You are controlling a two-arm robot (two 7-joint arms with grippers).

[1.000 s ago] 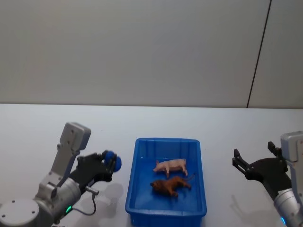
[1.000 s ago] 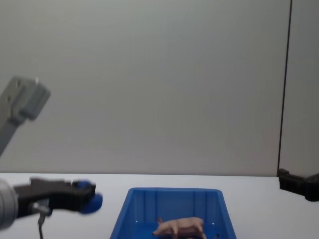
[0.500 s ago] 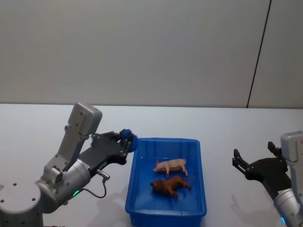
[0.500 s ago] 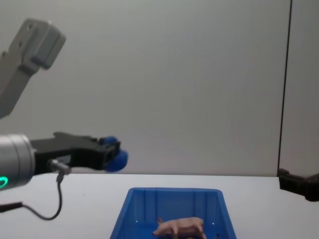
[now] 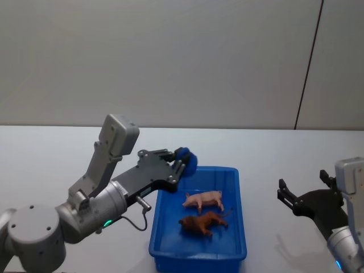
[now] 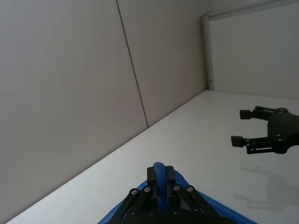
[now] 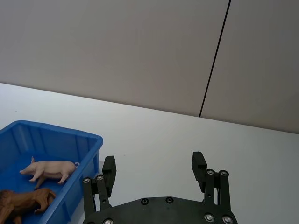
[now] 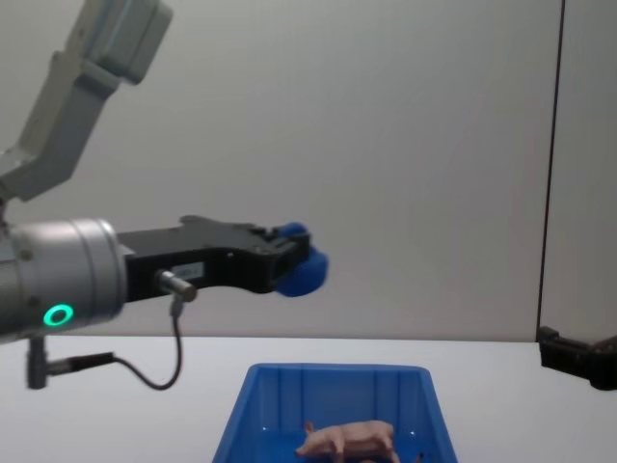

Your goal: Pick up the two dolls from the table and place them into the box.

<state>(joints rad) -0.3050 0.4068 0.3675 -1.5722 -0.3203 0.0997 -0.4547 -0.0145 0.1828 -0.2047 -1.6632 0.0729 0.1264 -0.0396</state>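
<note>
Raised over the box (image 5: 165, 242), left gripper (image 5: 185, 161) pinches something blue (right gripper (image 5: 304, 196) gapes, empty).

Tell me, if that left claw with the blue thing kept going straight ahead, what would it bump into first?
Probably nothing soon: the left gripper points level above the blue bin, toward the open right gripper, though depth is unclear.

My two dolls both lie inside the box (image 5: 161, 230), a bright blue rectangular bin with a thick rim standing on the plain white table (image 5: 45, 153). The pale pink pig (image 5: 203, 199) lies toward the far end, snout to my left. The shaggy brown animal (image 5: 202, 222) lies just nearer to me, thin tail pointing right.
</note>
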